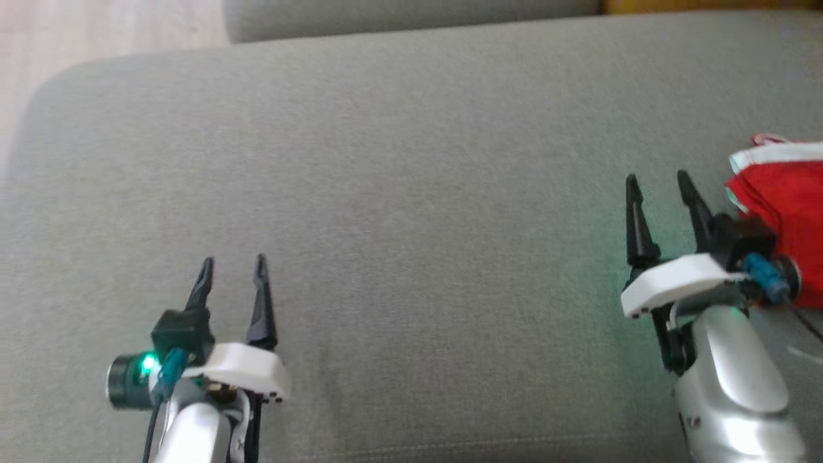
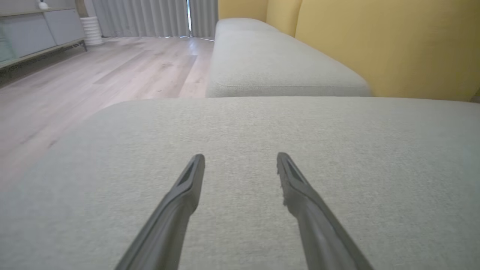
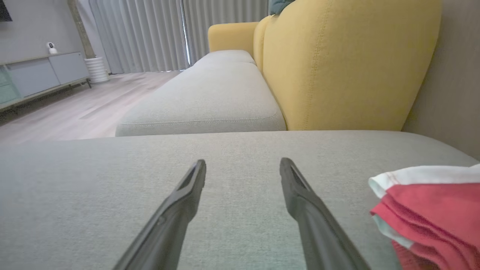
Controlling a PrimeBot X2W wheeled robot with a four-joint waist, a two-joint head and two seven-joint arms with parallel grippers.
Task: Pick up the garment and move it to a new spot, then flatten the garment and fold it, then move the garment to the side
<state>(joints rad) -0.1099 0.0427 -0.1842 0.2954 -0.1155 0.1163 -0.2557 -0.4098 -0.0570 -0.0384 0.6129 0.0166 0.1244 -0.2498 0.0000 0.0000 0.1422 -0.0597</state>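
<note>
The garment (image 1: 784, 186) is red with white trim and lies folded in a small stack at the right edge of the grey cushion (image 1: 411, 193). In the right wrist view the garment (image 3: 431, 210) sits at the lower right, just beside my fingers. My right gripper (image 1: 662, 183) hovers open just left of it, holding nothing. My left gripper (image 1: 233, 263) stands open at the lower left over bare cushion, far from the garment. Both wrist views show wide gaps between the fingers of the left gripper (image 2: 240, 159) and the right gripper (image 3: 243, 165).
A second grey seat cushion (image 3: 202, 101) continues beyond the one I work over. Yellow backrests (image 3: 345, 63) rise along its right. Wooden floor (image 2: 93, 75) lies off the cushion's left edge, with a low cabinet (image 3: 37, 75) and curtains far off.
</note>
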